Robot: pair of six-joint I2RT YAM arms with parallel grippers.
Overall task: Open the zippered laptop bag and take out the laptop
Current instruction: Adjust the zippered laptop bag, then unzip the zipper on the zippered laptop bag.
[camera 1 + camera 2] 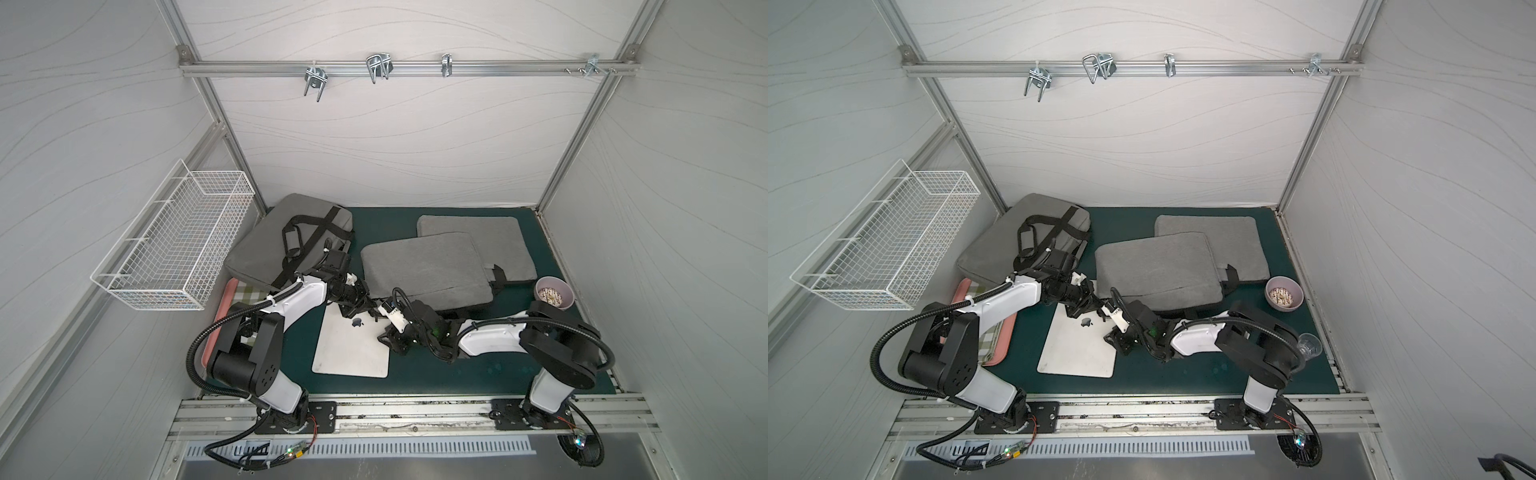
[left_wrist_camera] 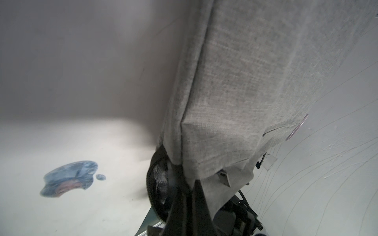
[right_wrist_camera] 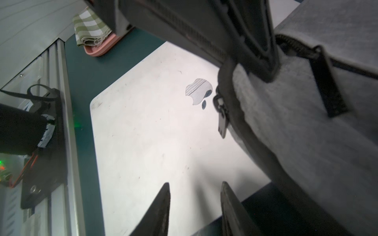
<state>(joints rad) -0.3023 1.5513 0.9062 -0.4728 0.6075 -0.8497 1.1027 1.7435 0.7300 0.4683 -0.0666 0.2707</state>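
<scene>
Laptop (image 1: 351,345) closed and flat on green mat (image 1: 457,374), lower centre of both top views, logo side up. Far edge hidden beneath left gripper and raised bag corner; impossible to tell whether fully clear of the bag's mouth.

Grey laptop bag (image 1: 424,270) just behind the laptop at frame centre, lying partly over second grey bag (image 1: 494,237) toward the upper right.

Left gripper (image 1: 365,308) clamped tight on near left corner of the laptop bag, grey fabric pinched between the fingers and held up off the laptop. Zipper pull (image 3: 222,120) dangling from that corner, over the lid.

Right gripper (image 3: 195,187) low over the laptop's right edge, jaws a middling gap apart, nothing between them.

Third grey bag (image 1: 286,241) with black straps left of centre, its near edge over pink tray (image 1: 226,316) with checked cloth (image 1: 245,297). White wire basket (image 1: 174,249) on left wall. Pink bowl (image 1: 555,293) at right, just behind the right arm's elbow.
</scene>
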